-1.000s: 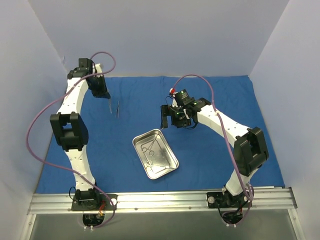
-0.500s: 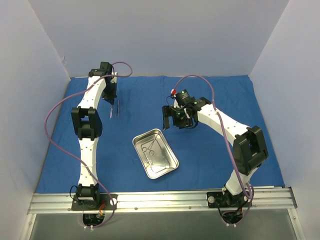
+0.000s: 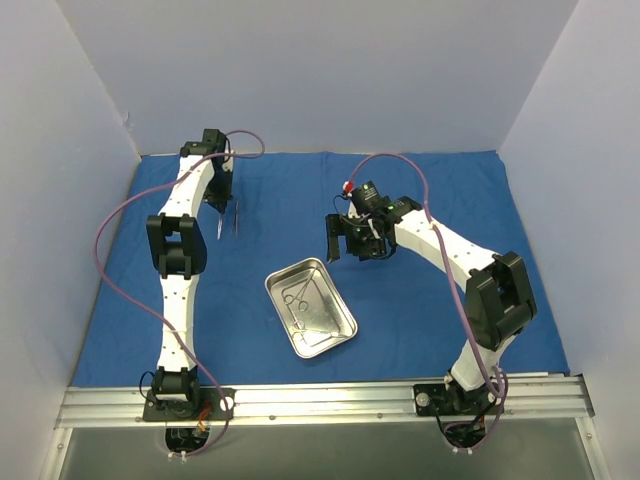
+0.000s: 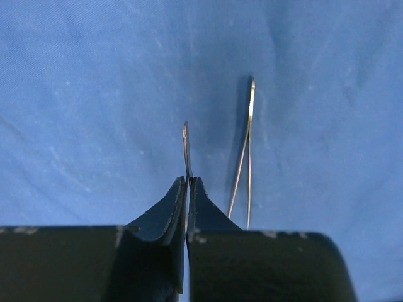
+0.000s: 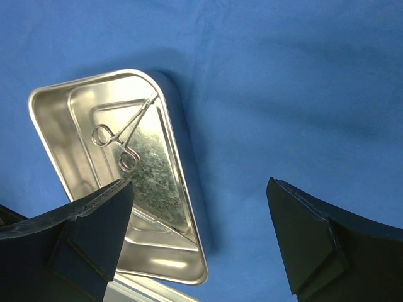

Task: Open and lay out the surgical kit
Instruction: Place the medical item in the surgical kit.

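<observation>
The blue cloth wrap [image 3: 430, 190] lies spread flat over the table. On it, near the middle front, sits the steel tray [image 3: 340, 312] with a scissor-like instrument [image 5: 121, 136] inside. At the far left my left gripper [image 4: 187, 180] is shut on a thin metal instrument [image 4: 186, 146], seen edge-on just above the cloth. A second thin instrument [image 4: 246, 151] lies on the cloth right beside it. My right gripper [image 5: 198, 189] hangs open above the cloth, just beyond the tray's far right corner, with nothing between its fingers.
Pale walls close in the table at the back and both sides. A metal rail [image 3: 320, 400] carrying both arm bases runs along the front edge. The purple cable [image 3: 385, 160] loops above the right arm.
The left arm has swung its elbow right, bringing the held instrument slightly nearer the front. The right arm has barely shifted.
</observation>
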Controlling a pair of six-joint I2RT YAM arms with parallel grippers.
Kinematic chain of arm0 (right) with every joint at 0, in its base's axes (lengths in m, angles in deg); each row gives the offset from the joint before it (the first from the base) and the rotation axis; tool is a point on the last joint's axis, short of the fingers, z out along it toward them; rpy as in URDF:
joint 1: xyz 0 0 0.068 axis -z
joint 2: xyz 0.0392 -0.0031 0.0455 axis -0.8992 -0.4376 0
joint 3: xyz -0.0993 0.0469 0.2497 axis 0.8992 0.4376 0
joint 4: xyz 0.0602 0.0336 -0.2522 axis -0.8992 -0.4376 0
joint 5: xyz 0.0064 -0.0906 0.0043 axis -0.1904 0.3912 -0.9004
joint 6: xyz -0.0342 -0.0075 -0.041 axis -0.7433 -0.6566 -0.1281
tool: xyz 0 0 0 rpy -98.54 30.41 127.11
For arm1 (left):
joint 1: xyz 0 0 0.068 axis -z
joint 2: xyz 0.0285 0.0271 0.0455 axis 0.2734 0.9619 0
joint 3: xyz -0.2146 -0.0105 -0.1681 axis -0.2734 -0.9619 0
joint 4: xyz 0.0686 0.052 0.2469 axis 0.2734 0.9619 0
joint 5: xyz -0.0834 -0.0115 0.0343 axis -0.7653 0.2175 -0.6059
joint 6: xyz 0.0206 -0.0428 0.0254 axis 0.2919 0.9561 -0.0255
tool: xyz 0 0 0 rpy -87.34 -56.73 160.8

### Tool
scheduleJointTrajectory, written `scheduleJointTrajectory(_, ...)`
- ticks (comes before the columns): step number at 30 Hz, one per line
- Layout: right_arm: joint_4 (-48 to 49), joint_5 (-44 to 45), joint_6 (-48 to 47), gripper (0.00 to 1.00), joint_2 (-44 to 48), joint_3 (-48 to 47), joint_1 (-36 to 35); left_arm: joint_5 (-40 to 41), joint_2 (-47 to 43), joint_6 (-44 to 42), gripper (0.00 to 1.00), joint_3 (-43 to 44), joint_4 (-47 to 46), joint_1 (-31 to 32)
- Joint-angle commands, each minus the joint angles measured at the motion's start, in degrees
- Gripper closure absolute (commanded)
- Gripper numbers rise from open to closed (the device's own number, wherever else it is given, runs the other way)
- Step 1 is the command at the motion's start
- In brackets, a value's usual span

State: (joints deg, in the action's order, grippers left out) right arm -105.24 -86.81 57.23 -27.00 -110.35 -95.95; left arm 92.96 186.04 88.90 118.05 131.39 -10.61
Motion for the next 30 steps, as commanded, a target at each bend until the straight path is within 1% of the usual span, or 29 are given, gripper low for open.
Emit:
scheduleJointTrajectory(1,-0.85,0.31,0.86,0.10,0.79,1.29,0.26,0.83,1.42,-0.68,0.98,3.36,0.16,-0.16)
scheduleJointTrajectory(11,-0.77,-0.39,1.12,0.11,0.35,0.86,0.08,1.88,2.92,-0.50,0.97,3.54,-1.60,-0.25)
scheduleJointTrajectory(12,-0.59,-0.48,1.29,0.11,0.35,0.86,0.00,1.88,3.00,-0.50,0.95,3.54,-1.78,-0.33)
scheduleJointTrajectory(13,-0.68,-0.57,1.47,0.11,0.17,0.68,-0.27,1.97,3.09,-0.41,0.88,3.54,-1.78,-0.33)
scheduleJointTrajectory(15,-0.59,-0.48,1.65,0.11,-0.09,0.51,-0.62,2.06,3.01,-0.32,0.83,3.45,-1.78,-0.42)
scheduleJointTrajectory(16,-0.50,-0.57,1.73,0.11,-0.44,0.16,-0.88,2.06,2.92,-0.32,0.75,3.36,-1.87,-0.42)
scheduleJointTrajectory(19,-0.77,-0.22,1.65,0.11,-1.32,-1.07,-2.20,2.06,2.65,-0.24,0.66,3.10,-2.13,-0.77)
scheduleJointTrajectory(21,-1.29,0.31,1.21,0.11,-2.46,-2.04,-3.52,1.80,2.13,-0.06,0.62,2.92,-2.39,-1.12)
scheduleJointTrajectory(26,-3.13,1.63,-0.37,0.11,-4.13,-5.81,-6.50,0.04,0.20,1.42,0.56,2.13,-1.61,-1.30)
scheduleJointTrajectory(28,-3.23,1.72,-0.73,0.11,-5.18,-6.17,-8.17,1.26,-2.52,3.09,0.54,1.78,0.85,-1.39)
scheduleJointTrajectory(30,-4.28,2.41,1.54,0.14,-7.63,-7.14,-9.84,3.90,-9.01,7.57,0.53,-1.80,2.09,-1.39)
